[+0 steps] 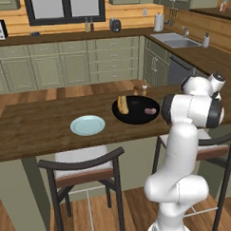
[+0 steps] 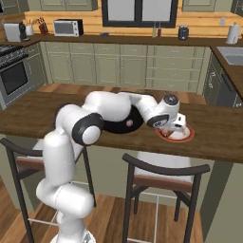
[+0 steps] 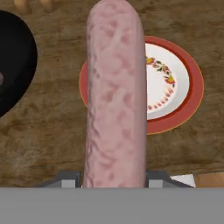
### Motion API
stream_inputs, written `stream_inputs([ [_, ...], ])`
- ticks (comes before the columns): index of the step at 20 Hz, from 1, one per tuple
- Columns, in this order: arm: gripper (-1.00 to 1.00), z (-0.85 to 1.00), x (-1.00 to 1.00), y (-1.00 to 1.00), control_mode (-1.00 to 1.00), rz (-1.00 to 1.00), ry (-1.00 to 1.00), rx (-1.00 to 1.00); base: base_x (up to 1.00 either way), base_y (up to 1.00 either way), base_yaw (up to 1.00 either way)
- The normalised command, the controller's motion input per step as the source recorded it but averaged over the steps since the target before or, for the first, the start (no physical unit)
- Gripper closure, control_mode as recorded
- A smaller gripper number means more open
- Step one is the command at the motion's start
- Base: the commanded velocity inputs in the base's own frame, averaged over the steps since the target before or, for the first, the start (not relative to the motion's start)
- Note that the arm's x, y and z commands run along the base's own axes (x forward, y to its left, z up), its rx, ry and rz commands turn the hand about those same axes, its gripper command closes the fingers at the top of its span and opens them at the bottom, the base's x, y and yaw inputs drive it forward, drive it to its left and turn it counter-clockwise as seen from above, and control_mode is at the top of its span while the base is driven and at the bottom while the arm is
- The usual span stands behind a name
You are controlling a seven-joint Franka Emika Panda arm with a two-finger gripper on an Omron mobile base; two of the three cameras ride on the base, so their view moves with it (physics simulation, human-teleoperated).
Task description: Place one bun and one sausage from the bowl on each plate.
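My arm folds low over the desk, elbow bent back, forearm reaching right, hand tipped down. My gripper hangs over the white plate with the red rim. Jaws clamped on a pink sausage; in the hand view it runs the length of the frame between them, crossing the left part of that plate.

Black bowl sits on the desk just left of my hand. In the left base view it holds a bun at its left side and a second sausage at its right. Its edge shows at the left of the hand view, apart from the red-rimmed plate.

Pale blue plate lies left of the bowl, near it, not touching, nothing on it.

Two small shakers stand on the desk behind the bowl. Two stools are tucked in at the near edge of the desk, on either side of my base.
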Motion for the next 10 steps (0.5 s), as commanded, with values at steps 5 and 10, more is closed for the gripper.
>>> stream_inputs([
  [5,1.00,0.00,0.38,-0.46,-1.00,-0.02,0.02,0.00,0.00,0.00,0.00],
  [10,1.00,-0.02,0.53,-0.38,-1.00,0.00,0.03,0.00,0.00,0.00,0.00],
])
